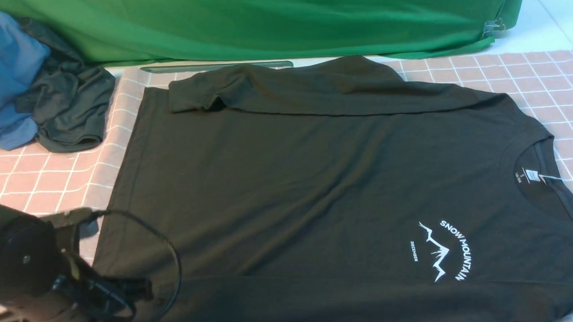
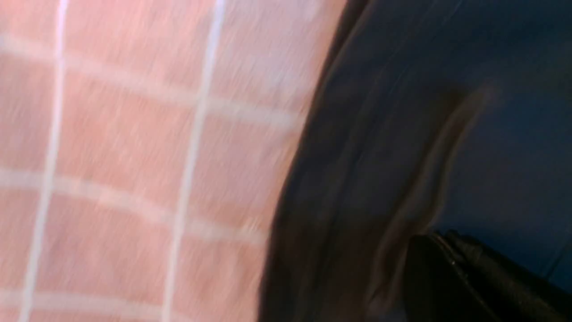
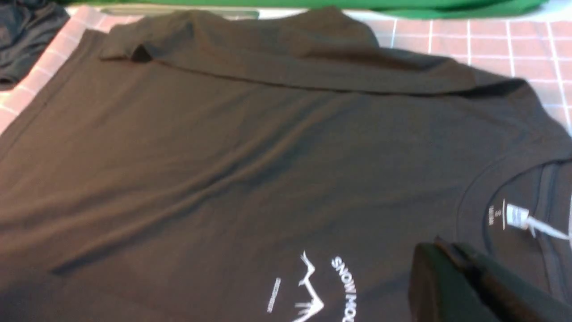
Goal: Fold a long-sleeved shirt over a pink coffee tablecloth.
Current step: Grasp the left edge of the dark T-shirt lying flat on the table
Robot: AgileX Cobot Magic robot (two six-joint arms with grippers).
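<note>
The black long-sleeved shirt [image 1: 315, 179] lies spread on the pink coffee tablecloth [image 1: 541, 76], collar to the right, hem to the left. Its far sleeve [image 1: 312, 91] is folded across the body. The white mountain print [image 1: 444, 251] and neck label [image 1: 532, 175] face up. My left arm [image 1: 33, 274] is low at the near left by the hem corner. In the blurred left wrist view my left gripper [image 2: 440, 237] is shut beside the shirt's edge [image 2: 380, 134], and no cloth shows between its fingers. My right gripper [image 3: 440, 243] is shut and empty held high at the near side, out of the front view.
A bright green cloth [image 1: 262, 23] hangs along the back, with a metal clip [image 1: 494, 27] at its right end. A blue garment [image 1: 4, 70] and a dark grey garment [image 1: 70, 109] are heaped at the far left. A thin grey strip [image 1: 216, 66] lies behind the shirt.
</note>
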